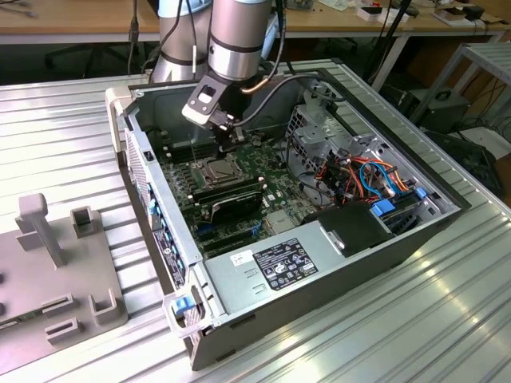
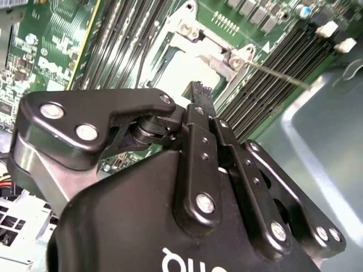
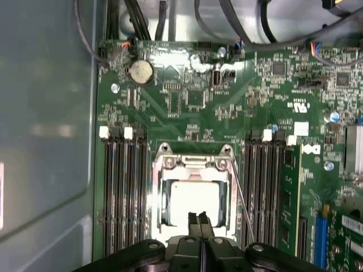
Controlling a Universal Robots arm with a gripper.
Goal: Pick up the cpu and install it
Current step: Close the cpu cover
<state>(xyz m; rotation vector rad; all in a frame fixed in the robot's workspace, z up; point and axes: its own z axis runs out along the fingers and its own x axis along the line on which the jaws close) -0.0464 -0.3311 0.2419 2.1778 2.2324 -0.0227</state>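
Cpu: lay flat inside motherboard socket, metal frame around it, lever seemingly unlatched so chip could seat. Hand: fingers closed together, empty, just above chip's edge, likely for nudging, not gripping.

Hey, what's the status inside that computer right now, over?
Gripper shut, tips over the chip. Chip lying flat inside the socket. Thin metal lever beside the socket, not blocking.
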